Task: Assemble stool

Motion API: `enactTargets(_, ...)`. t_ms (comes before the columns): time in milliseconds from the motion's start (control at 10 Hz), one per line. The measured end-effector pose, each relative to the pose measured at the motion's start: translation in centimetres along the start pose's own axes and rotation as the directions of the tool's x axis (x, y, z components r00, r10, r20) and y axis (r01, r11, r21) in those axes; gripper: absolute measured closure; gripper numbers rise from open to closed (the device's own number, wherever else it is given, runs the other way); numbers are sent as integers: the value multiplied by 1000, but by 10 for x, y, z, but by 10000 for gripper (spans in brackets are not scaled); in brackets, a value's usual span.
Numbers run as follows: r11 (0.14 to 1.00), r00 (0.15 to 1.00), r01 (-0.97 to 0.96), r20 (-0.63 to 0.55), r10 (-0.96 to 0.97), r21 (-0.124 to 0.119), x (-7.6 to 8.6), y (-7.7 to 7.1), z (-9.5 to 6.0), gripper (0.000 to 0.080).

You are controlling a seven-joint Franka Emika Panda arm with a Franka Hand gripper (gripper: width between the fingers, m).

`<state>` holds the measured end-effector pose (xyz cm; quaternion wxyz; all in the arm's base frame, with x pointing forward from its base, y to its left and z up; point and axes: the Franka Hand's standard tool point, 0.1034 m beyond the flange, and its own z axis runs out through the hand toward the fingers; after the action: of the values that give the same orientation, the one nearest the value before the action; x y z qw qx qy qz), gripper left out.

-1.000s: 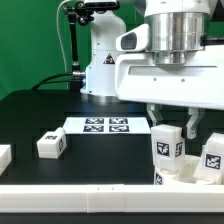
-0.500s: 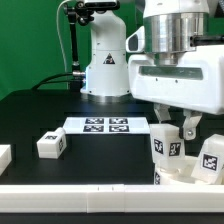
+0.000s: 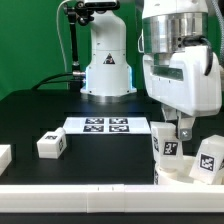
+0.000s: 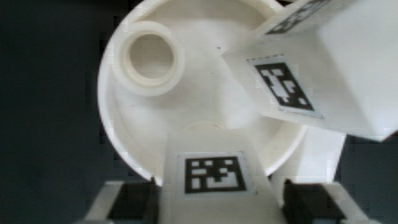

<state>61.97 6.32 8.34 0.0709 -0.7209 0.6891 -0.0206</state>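
Exterior view, read from its left to its right. At the far left edge a white part (image 3: 4,156) lies on the black table (image 3: 30,120), only partly in frame. Next, a loose leg (image 3: 51,145) lies on its side, tag showing, well apart from the rest. The marker board (image 3: 107,125) lies flat at mid-table, in front of the arm's base (image 3: 106,70).

At the exterior view's right, the arm stands over the work with its wrist pointing straight down. The end effector (image 3: 170,128) is lowered onto an upright leg (image 3: 167,147), its fingers (image 3: 184,128) clamped on that leg's upper end (one finger clearly seen, the other largely hidden behind the leg). This leg stands in the round seat (image 3: 185,174), which rests on the table at the lower right corner. A second leg (image 3: 208,160) stands in the seat just beside the held one, slightly tilted.

Wrist view: the seat's inner face (image 4: 178,110) shows an unfilled round socket (image 4: 150,58); a tagged leg (image 4: 329,70) rises beside it, and the gripped leg's tag (image 4: 215,172) sits between the two fingers (image 4: 127,200).
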Motion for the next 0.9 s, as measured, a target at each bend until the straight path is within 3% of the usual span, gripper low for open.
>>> enactTargets(100,989,989,-145,18,145,32,5,0,1,456)
enactTargets(200,969,970,-244,35,242,44,6,0,1,456)
enactTargets(500,855,855,-516,92,511,44,7,0,1,456)
enactTargets(900,690,687,-723,122,716,21,4,-1,2,456)
